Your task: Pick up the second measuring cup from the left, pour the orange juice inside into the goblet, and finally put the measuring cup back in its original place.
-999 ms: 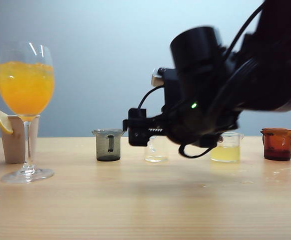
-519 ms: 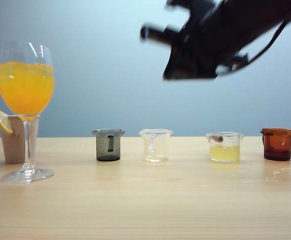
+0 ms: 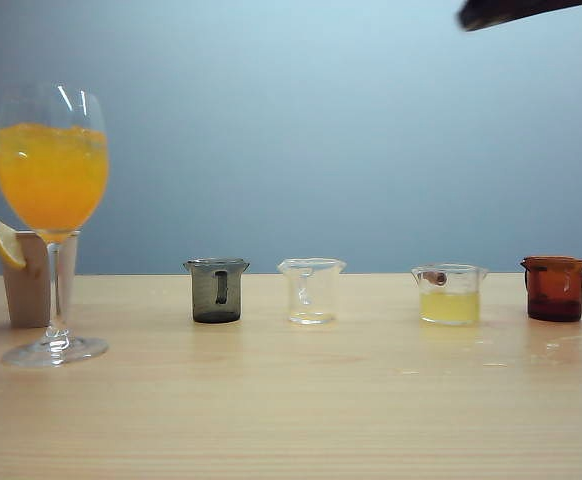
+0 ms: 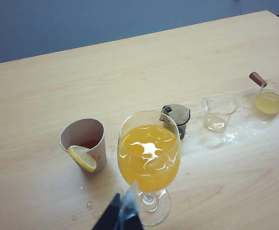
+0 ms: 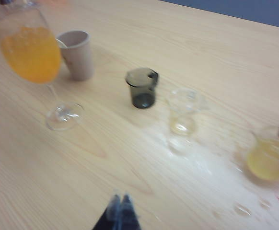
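The second measuring cup (image 3: 311,291) stands empty on the worktop (image 3: 291,400) between the smoky grey cup (image 3: 216,290) and the yellow-filled cup (image 3: 450,295) — well below the raised right hand (image 5: 120,203), jaws closed on nothing — while the left hand (image 4: 125,213), its state unclear, hovers beside the goblet (image 3: 51,200) full of orange juice (image 3: 51,175).

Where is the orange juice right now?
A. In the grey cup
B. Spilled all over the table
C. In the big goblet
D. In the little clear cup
C. The goblet is full of bright orange juice, and the second measuring cup stands empty on the table beside the grey cup. Neither gripper holds anything: the left gripper hovers high near the goblet and the right gripper is up above the table.
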`<state>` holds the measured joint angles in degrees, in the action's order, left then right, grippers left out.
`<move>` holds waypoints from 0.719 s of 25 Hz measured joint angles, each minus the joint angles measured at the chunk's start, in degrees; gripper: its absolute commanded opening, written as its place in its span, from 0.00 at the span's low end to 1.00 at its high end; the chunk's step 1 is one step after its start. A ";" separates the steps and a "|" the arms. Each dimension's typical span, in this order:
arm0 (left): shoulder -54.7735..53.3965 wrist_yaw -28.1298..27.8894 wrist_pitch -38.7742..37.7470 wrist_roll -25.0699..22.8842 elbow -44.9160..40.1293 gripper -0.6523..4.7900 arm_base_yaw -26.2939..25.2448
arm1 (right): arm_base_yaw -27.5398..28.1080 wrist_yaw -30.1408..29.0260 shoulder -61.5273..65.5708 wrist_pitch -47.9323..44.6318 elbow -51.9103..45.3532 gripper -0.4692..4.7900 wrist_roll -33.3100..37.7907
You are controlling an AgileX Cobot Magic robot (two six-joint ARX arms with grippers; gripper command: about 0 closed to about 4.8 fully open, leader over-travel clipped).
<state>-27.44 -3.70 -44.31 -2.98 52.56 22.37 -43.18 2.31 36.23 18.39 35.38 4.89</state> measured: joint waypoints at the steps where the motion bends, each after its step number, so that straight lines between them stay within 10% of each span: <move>1: 0.28 0.02 0.00 0.00 -0.22 0.11 -0.07 | 0.72 -0.02 -1.16 1.42 -0.02 0.07 -0.09; 11: 9.31 6.69 1.62 -0.02 -14.51 0.11 -11.98 | 13.00 -2.51 -21.03 4.92 -10.99 0.08 4.81; 18: 19.98 6.25 13.49 0.00 -31.34 0.11 -15.52 | 14.56 8.85 -29.24 -5.55 -25.05 0.08 5.66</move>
<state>-7.46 2.55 -30.83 -2.98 21.21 6.85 -28.62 11.16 6.98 12.84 10.33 10.55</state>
